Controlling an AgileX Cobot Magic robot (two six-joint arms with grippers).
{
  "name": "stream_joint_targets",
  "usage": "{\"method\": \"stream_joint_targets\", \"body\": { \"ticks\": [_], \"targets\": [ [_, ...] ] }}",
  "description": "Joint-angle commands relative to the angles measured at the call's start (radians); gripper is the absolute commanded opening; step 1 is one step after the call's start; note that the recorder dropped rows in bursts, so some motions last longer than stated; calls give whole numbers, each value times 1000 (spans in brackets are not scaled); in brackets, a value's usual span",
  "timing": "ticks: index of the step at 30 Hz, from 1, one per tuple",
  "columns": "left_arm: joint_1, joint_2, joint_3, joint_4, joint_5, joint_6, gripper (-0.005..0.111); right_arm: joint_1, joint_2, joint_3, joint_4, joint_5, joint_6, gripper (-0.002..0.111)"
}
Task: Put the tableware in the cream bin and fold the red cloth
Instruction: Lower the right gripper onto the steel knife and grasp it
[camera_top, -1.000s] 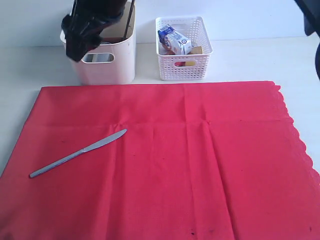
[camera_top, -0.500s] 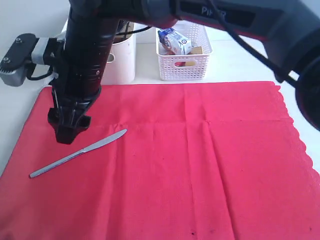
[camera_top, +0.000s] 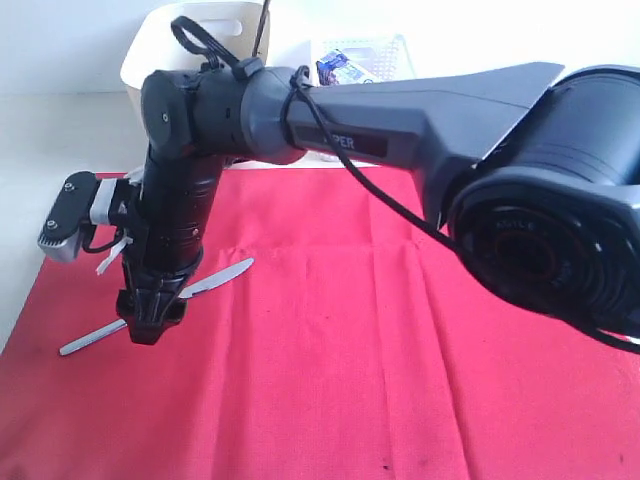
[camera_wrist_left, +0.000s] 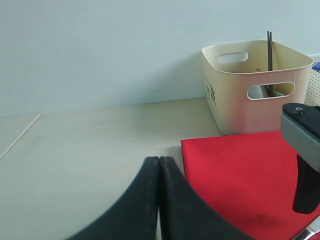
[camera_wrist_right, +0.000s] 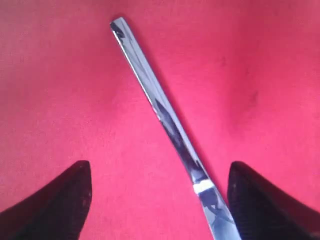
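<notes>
We see our right gripper (camera_wrist_right: 160, 200) spread wide, grasping nothing, its dark rounded fingertips (camera_wrist_right: 55, 200) flanking the slim, mirror-bright silver table knife (camera_wrist_right: 155, 105) lying flat on the finely woven red cloth (camera_wrist_right: 60, 75).

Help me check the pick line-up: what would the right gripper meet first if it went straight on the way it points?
Most likely the silver table knife: the right gripper points down, open jaws straddling its handle on the red cloth. Depth between them is unclear.

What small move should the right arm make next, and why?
Probably lower and close: its jaws stand open on either side of the knife, which lies flat on the red cloth, not yet gripped.
</notes>
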Motion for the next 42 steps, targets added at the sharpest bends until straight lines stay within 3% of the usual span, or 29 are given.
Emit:
{"method": "stream_joint_targets", "body": {
  "ticks": [1, 10, 18, 24, 35, 39, 42],
  "targets": [
    [-5, -6, -1, -5, -1, -3, 1, 2, 17, 5, 44, -23, -57, 71],
    [-5, -6, -1, -5, -1, -3, 1, 2, 56, 5, 75, -75, -120, 68],
    [-5, -6, -1, -5, -1, -3, 1, 2, 68, 5, 25, -14, -118, 32],
    [-5, -6, -1, -5, -1, -3, 1, 2, 68, 5, -9, -14, -111, 14],
    [-5, -6, -1, -5, -1, -3, 1, 2, 53, 5, -12, 27, -92, 11],
    [-5, -6, -1, -5, -1, -3, 1, 2, 32, 5, -36, 38, -70, 0],
    [-5, -6, -1, -5, -1, -3, 1, 2, 12, 5, -38, 38, -58, 0]
  ]
}}
